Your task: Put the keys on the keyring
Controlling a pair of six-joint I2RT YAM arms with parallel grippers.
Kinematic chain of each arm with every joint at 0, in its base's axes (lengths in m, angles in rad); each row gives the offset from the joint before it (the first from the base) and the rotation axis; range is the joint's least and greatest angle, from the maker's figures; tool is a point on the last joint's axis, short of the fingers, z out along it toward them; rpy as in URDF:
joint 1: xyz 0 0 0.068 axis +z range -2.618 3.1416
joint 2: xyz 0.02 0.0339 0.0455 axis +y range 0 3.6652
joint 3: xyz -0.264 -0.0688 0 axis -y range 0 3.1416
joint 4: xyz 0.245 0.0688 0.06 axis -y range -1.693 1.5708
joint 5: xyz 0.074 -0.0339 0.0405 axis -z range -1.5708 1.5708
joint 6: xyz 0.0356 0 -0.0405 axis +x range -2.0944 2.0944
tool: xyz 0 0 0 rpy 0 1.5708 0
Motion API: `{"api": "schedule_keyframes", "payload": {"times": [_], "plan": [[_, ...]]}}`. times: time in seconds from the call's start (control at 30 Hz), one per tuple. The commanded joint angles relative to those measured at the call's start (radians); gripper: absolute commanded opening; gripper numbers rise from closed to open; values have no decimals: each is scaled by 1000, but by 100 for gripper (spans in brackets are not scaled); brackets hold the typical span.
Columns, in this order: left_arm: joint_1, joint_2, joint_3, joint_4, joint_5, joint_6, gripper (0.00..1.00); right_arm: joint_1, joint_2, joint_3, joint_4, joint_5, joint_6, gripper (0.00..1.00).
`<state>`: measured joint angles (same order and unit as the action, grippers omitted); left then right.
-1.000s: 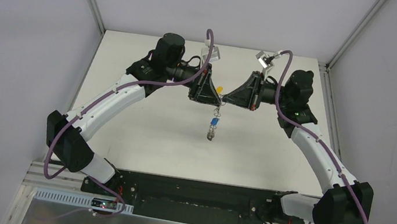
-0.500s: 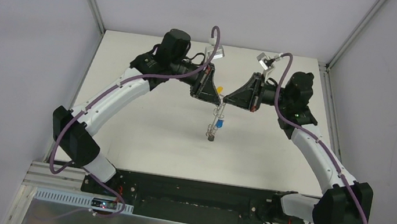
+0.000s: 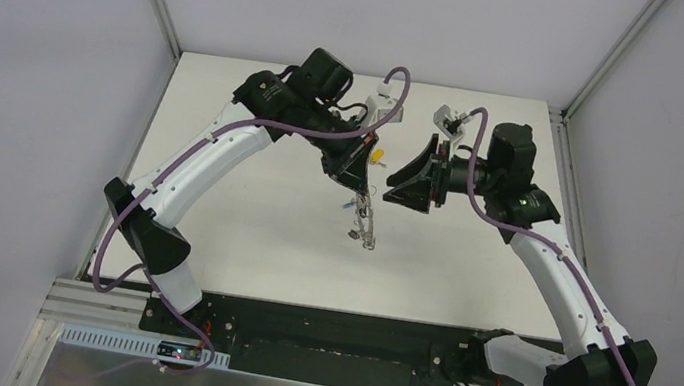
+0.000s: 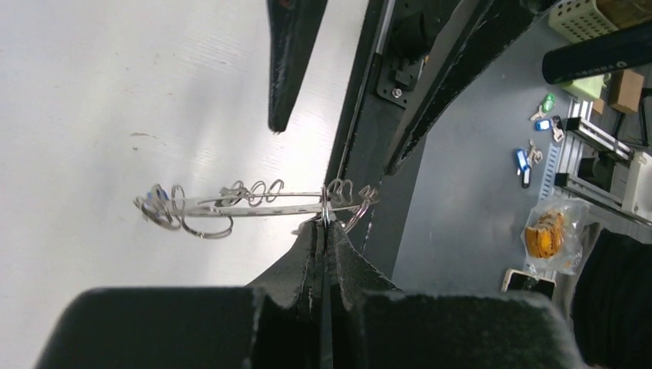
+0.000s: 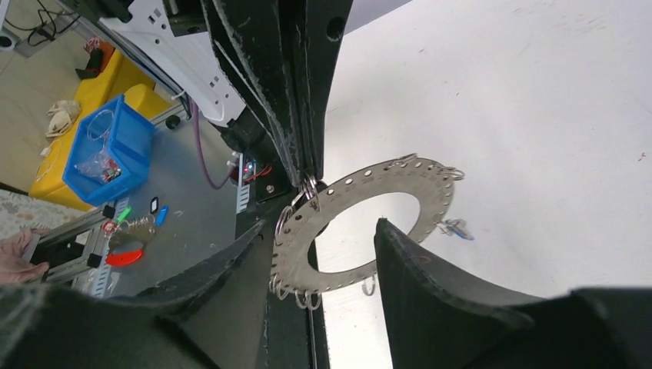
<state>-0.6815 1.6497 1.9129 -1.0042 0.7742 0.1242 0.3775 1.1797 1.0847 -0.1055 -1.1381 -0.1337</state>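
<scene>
pinching entry, left gripper (image 4: 323, 231): jaws fully closed, tips meeting on the outer rim of the keyring (image 4: 254, 206) where a wire loop (image 4: 336, 190) sits; whether the pads bear on the plate or on the loop is too fine to tell

right gripper (image 5: 323, 223): jaws standing about half apart, holding nothing; in its own view the ring hangs just ahead of the gap and no finger shows contact; in the top view it sits at 3 o'clock of the left gripper

keyring: held clear of the table (image 3: 242, 229), hanging toward 5 o'clock from the left fingertips in the top view, over the middle of the table; edge-on to the left wrist camera, face-on to the right one

blue key (image 5: 457, 228): hangs from the rim on the side far from the grip

yellow key (image 3: 379, 155): apart from the ring, at 1 o'clock of the left gripper; black keys not made out

handling, judged: thin stiff metal plate, light, smooth and likely slippery; gripped at one rim point it may pivot or swing; better taken across the flat band between loops; loops look like springy thin wire; keys tiny, best taken by the plastic head
</scene>
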Motion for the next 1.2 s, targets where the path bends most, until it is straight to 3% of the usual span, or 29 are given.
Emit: {"api": "schedule_keyframes", "payload": {"times": [0.0, 0.6, 0.9, 1.03, 1.17], "plan": [[-15, 11, 53, -60, 30, 20, 0, 26, -13, 29, -11, -12, -51, 53], [-20, 47, 38, -18, 161, -19, 0, 71, 33, -20, 89, -18, 3, 41], [-20, 48, 32, -15, 163, -17, 0, 74, 44, -25, 132, -47, 38, 17], [-18, 50, 31, -15, 152, -13, 0, 74, 41, -36, 160, -70, 66, 1], [-10, 50, 31, -5, 136, -9, 0, 72, 38, -29, 182, -102, 89, 0]]}}
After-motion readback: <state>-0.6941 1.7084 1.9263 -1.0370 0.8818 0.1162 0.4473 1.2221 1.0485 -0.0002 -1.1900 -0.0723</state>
